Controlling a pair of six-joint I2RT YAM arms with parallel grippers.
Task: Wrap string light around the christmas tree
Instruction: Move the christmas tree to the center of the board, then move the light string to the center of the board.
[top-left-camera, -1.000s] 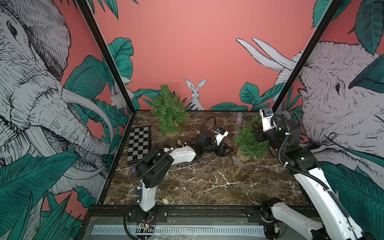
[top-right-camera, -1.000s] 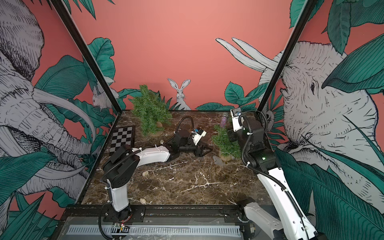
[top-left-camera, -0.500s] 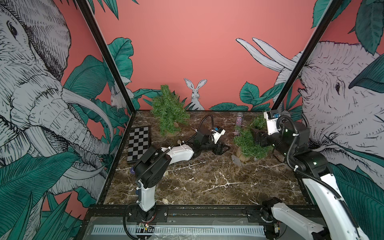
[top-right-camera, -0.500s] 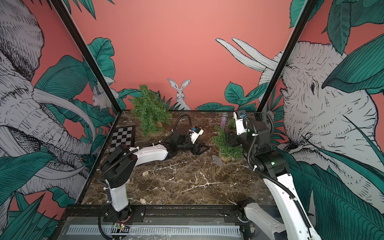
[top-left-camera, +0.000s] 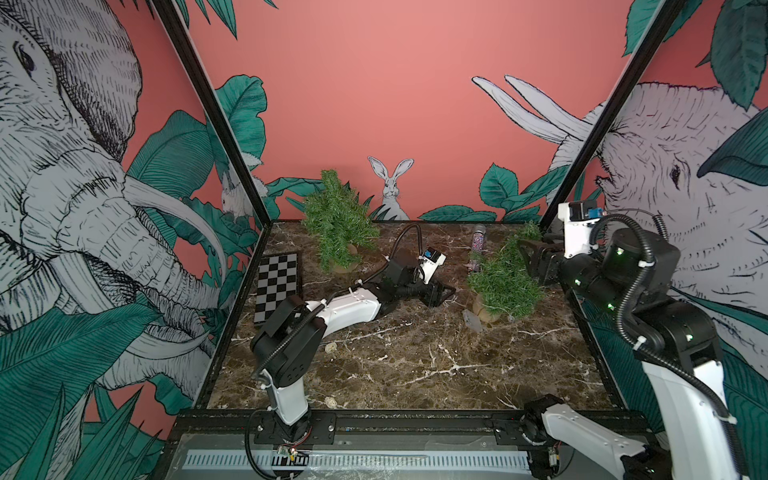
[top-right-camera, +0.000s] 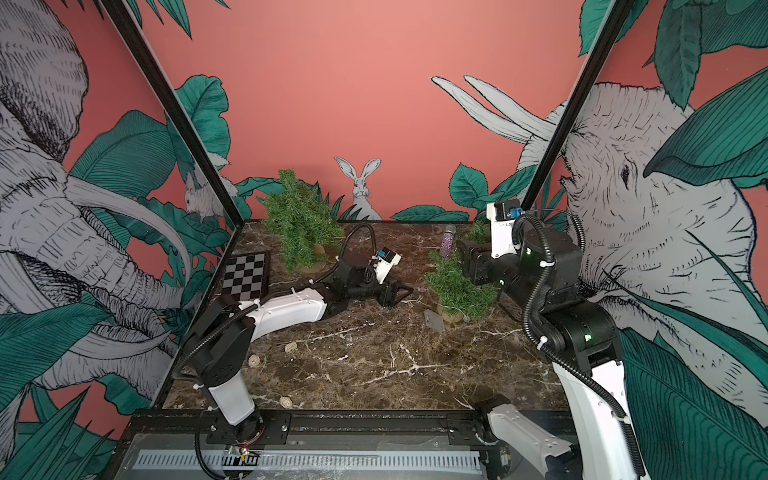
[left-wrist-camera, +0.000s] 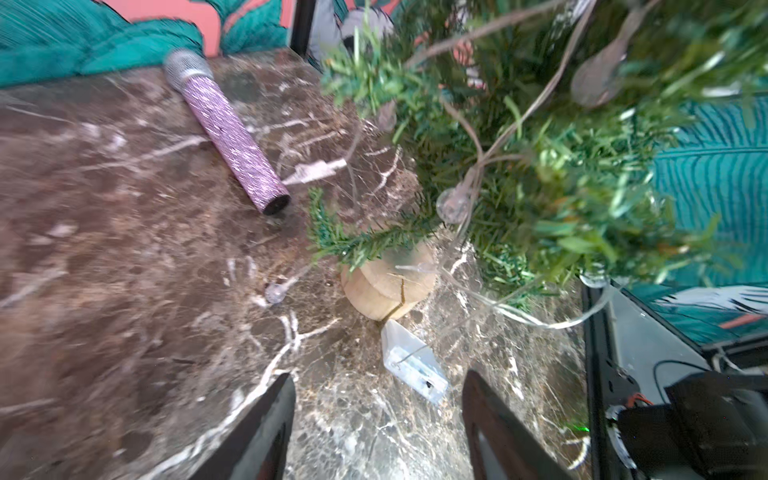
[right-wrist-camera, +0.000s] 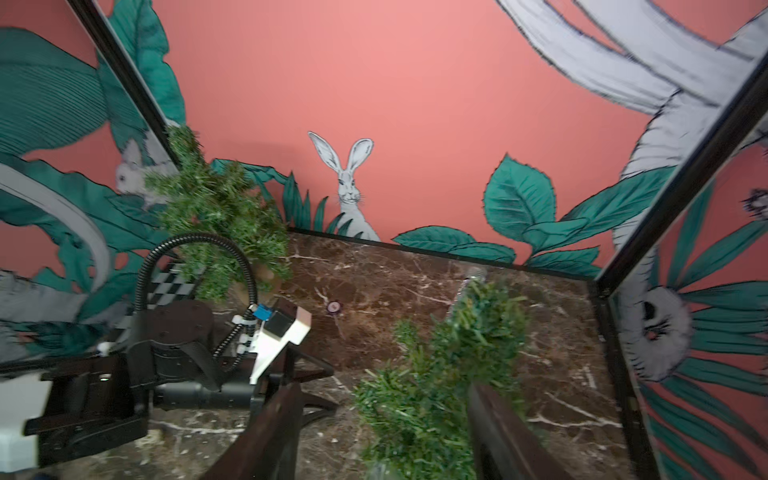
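- While the christmas tree (top-left-camera: 505, 282) stands at the desk's (top-left-camera: 415, 365) 2 o'clock, the string light (left-wrist-camera: 454, 204) loops only loosely through its branches, and one slack bight sags off the near side.
- The battery box (left-wrist-camera: 413, 365) lies flat just beside the wooden base (left-wrist-camera: 388, 286), at its 7 o'clock; I judge it anchors the wire's end.
- My right fingers (top-left-camera: 527, 254) reach in from the tree's 3 o'clock and stand apart with upper sprigs between them. I cannot tell whether they nip wire, needles or nothing. I judge they are there to lead the wire round.
- My left fingers (top-left-camera: 444, 293) hover low at the tree's 9 o'clock, half spread and empty, aimed at the base, probably to receive the wire.
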